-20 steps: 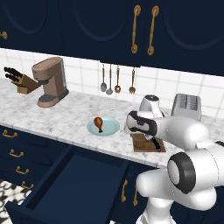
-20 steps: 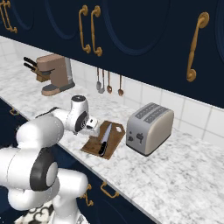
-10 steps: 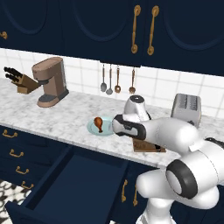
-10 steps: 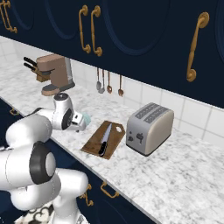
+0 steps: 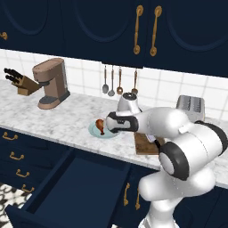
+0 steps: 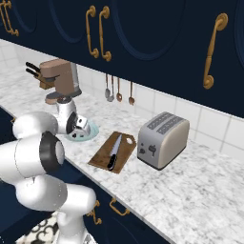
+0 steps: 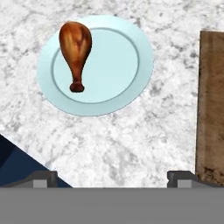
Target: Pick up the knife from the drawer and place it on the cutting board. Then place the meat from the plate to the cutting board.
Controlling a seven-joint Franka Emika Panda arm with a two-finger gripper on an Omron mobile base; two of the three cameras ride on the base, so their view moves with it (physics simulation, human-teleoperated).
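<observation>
Meat (image 7: pixel 76 50), a drumstick, lies on the pale plate (image 7: pixel 127 81), toward the rim at about ten o'clock, bone end pointing to six o'clock in the hand view. Half of the job looks finished: the knife (image 6: pixel 115 151) rests on the cutting board (image 6: pixel 102 156), and the drawer (image 5: pixel 75 189) stands open below the counter (image 7: pixel 131 140). Moving the drumstick to the board remains. The gripper (image 7: pixel 111 177) has its jaws spread wide and carries nothing. From it the drumstick sits off at roughly eleven o'clock, well apart, while the board edge rises at about two o'clock.
</observation>
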